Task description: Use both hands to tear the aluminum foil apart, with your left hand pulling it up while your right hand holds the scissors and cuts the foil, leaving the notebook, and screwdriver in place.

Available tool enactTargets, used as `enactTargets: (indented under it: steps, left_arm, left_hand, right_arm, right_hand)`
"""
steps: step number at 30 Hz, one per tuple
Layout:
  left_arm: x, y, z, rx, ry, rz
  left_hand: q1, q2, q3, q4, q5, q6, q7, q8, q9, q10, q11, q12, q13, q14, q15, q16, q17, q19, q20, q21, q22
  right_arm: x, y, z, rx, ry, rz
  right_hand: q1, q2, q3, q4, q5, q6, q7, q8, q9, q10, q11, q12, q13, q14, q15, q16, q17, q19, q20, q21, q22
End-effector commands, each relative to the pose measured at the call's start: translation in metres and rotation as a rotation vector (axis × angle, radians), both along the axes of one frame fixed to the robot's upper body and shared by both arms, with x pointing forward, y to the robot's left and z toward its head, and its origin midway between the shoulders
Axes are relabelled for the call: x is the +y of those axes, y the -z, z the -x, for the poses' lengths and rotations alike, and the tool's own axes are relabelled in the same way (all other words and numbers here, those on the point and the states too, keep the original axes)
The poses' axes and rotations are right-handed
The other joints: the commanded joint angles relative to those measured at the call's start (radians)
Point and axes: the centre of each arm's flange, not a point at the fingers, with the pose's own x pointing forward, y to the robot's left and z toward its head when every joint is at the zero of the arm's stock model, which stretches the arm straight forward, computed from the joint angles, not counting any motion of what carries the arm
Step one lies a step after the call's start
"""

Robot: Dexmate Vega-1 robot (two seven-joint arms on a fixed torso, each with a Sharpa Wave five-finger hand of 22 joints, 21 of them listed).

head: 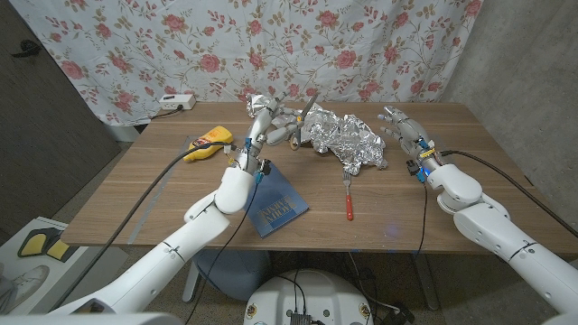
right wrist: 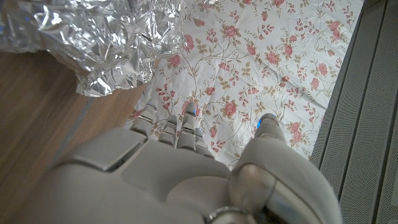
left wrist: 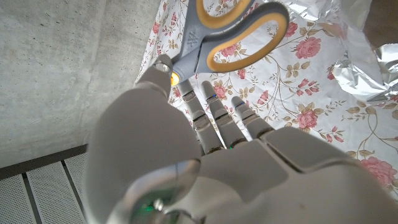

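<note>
Crossing roles, your left hand (head: 262, 122) gripped the scissors (left wrist: 231, 38) at eleven o'clock of the crumpled foil (head: 348, 140) mid-table; your right hand (head: 400, 129), fingers spread, held nothing at three o'clock. You probably needed that hand pinching foil, clear of notebook (head: 277, 200) and screwdriver (head: 346, 200).

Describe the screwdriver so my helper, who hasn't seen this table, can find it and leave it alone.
On the wooden table, look near the front edge, in front of the crumpled aluminum foil and to the right of the blue notebook. The screwdriver lies there alone, small and slim, its red handle toward the front edge.
</note>
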Motion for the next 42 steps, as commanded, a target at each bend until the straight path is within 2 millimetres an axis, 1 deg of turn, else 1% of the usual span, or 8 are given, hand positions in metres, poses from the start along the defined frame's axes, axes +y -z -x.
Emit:
enactTargets:
  steps: [1, 8, 9, 11, 17, 32, 39, 42]
  left_arm:
    - [-0.009, 0.007, -0.004, 0.025, 0.05, 0.056]
    - [-0.011, 0.006, -0.006, 0.039, 0.082, 0.069]
    - [-0.011, 0.006, -0.006, 0.04, 0.086, 0.071]
    - [-0.011, 0.005, -0.006, 0.042, 0.095, 0.075]
    - [-0.013, 0.005, -0.007, 0.042, 0.115, 0.095]
    - [-0.014, 0.0, -0.011, 0.055, 0.159, 0.128]
    - [-0.016, -0.005, -0.014, 0.065, 0.195, 0.146]
    - [-0.017, -0.007, -0.013, 0.057, 0.199, 0.147]
  left_hand:
    - [0.002, 0.009, -0.003, 0.003, -0.005, 0.01, 0.002, 0.003, 0.002, 0.024, -0.029, 0.099, 0.213, -0.006, -0.016, -0.001, 0.002, -0.003, 0.002, 0.0, 0.002]
    - [0.002, 0.01, -0.006, 0.005, -0.007, 0.011, 0.003, 0.002, 0.002, 0.021, -0.029, 0.099, 0.213, -0.007, -0.017, -0.001, 0.004, -0.006, 0.004, 0.0, 0.002]
    - [0.002, 0.011, -0.005, 0.005, -0.007, 0.011, 0.003, 0.002, 0.002, 0.022, -0.029, 0.099, 0.213, -0.007, -0.016, -0.002, 0.004, -0.006, 0.005, 0.0, 0.002]
    - [0.002, 0.012, -0.005, 0.005, -0.008, 0.011, 0.003, 0.001, 0.002, 0.021, -0.029, 0.099, 0.213, -0.007, -0.017, -0.002, 0.005, -0.006, 0.005, 0.0, 0.002]
    - [0.003, 0.013, -0.007, 0.006, -0.009, 0.012, 0.003, 0.001, 0.003, 0.018, -0.029, 0.099, 0.212, -0.007, -0.017, -0.003, 0.007, -0.008, 0.007, 0.0, 0.003]
    - [0.005, 0.017, -0.009, 0.006, -0.013, 0.01, 0.004, -0.001, 0.003, 0.016, -0.028, 0.102, 0.213, -0.004, -0.019, -0.002, 0.012, -0.009, 0.01, 0.001, 0.003]
    - [0.006, 0.018, -0.009, 0.006, -0.014, 0.011, 0.005, -0.001, 0.003, 0.016, -0.028, 0.103, 0.214, -0.004, -0.019, -0.003, 0.013, -0.01, 0.012, 0.001, 0.003]
    - [0.007, 0.019, -0.011, 0.006, -0.015, 0.012, 0.006, -0.001, 0.003, 0.015, -0.028, 0.104, 0.215, -0.001, -0.02, -0.001, 0.016, -0.01, 0.013, 0.001, 0.003]
  right_arm:
    - [0.003, 0.0, 0.003, -0.01, -0.01, 0.01]
    - [0.005, -0.004, 0.008, -0.025, -0.017, 0.023]
    - [0.005, -0.004, 0.008, -0.028, -0.017, 0.026]
    - [0.006, -0.004, 0.009, -0.032, -0.019, 0.029]
    - [0.008, -0.006, 0.01, -0.032, -0.02, 0.037]
    - [0.012, -0.009, 0.013, -0.04, -0.038, 0.053]
    - [0.014, -0.01, 0.013, -0.022, -0.047, 0.081]
    - [0.013, -0.011, 0.013, -0.023, -0.05, 0.082]
  right_hand:
    - [0.014, 0.0, 0.008, -0.004, 0.005, -0.003, -0.002, 0.006, 0.001, 0.008, -0.001, 0.004, 0.002, 0.002, 0.004, 0.007, 0.002, -0.002, 0.003, 0.006, 0.002]
    - [0.017, -0.001, 0.01, -0.004, 0.006, -0.003, -0.002, 0.006, 0.001, 0.016, -0.001, 0.005, 0.004, 0.005, 0.004, 0.008, 0.002, -0.002, 0.003, 0.006, 0.002]
    - [0.021, -0.003, 0.013, -0.004, 0.006, 0.008, -0.022, 0.01, 0.001, 0.03, -0.01, 0.009, 0.006, 0.006, 0.003, 0.008, 0.002, -0.002, 0.003, 0.006, 0.002]
    - [0.027, -0.004, 0.016, -0.005, 0.007, 0.019, -0.038, 0.014, 0.001, 0.048, -0.022, 0.014, 0.009, 0.013, 0.0, 0.011, 0.002, -0.002, 0.003, 0.006, 0.002]
    - [0.031, -0.005, 0.019, -0.005, 0.007, 0.021, -0.041, 0.013, 0.001, 0.066, -0.034, 0.018, 0.012, 0.018, -0.005, 0.013, 0.002, -0.002, 0.003, 0.006, 0.002]
    - [0.036, -0.005, 0.023, -0.003, 0.007, 0.021, -0.034, 0.012, 0.001, 0.075, -0.035, 0.018, 0.017, 0.024, -0.007, 0.015, 0.002, 0.001, 0.003, 0.007, 0.002]
    - [0.036, -0.009, 0.025, 0.002, 0.007, 0.096, -0.065, 0.035, 0.001, 0.08, -0.02, 0.014, 0.025, 0.026, -0.004, 0.016, 0.004, -0.002, 0.004, 0.006, 0.002]
    - [0.035, -0.009, 0.026, 0.004, 0.006, 0.12, -0.068, 0.042, 0.001, 0.078, -0.013, 0.011, 0.027, 0.026, -0.002, 0.017, 0.005, -0.002, 0.004, 0.006, 0.002]
